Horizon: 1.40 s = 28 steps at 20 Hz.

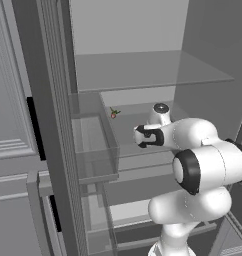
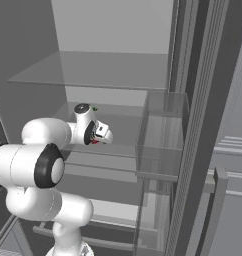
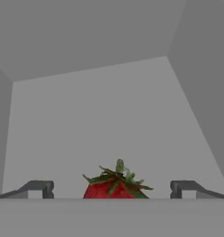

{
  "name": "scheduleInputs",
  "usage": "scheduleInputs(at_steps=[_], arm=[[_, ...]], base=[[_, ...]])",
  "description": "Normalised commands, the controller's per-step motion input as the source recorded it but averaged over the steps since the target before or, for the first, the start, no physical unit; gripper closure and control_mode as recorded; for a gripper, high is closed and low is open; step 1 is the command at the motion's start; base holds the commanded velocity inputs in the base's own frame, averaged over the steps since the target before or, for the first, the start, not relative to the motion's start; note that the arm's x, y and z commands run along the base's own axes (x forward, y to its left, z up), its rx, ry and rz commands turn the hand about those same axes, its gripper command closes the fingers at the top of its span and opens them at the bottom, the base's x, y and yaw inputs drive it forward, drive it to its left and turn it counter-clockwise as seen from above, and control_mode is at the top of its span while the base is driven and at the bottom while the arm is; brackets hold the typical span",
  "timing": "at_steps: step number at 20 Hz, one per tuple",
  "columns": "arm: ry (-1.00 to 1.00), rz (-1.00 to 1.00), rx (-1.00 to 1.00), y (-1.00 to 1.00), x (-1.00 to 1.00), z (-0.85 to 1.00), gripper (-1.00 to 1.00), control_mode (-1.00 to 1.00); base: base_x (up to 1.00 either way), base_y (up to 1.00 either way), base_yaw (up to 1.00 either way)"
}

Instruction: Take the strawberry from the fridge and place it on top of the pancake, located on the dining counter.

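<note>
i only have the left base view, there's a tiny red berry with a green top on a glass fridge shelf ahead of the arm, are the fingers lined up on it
Observer: No. In the hand view another red strawberry with a green top sits midway between the two dark fingers.
Operator: open or closed
Observer: Open, with a gap on each side of the berry.
Operator: anything behind it
Observer: Just the pale back wall of the fridge.
</note>
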Motion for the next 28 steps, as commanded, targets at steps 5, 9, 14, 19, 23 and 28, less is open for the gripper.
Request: scheduleInputs(at_steps=[5,9,14,19,23,28], arm=[[0.00,0.00,0.00,0.01,0.00,-0.24,1.00,-1.00],[0.00,0.00,0.00,0.00,0.00,-0.15,1.00,-1.00],[0.00,0.00,0.00,0.00,-0.01,-0.05,1.00,-1.00],[0.00,0.00,0.00,0.00,-0.07,0.00,1.00,-1.00],[-0.02,0.00,0.00,-0.13,-0.42,0.11,1.00,-1.00],[-0.08,0.00,0.01,-0.08,-0.73,0.31,1.00,-1.00]], base=[[0.00,0.00,0.00],[0.00,0.00,0.00],[0.00,0.00,0.00],[0.00,0.00,0.00],[0.00,0.00,0.00],[0.00,0.00,0.00]])
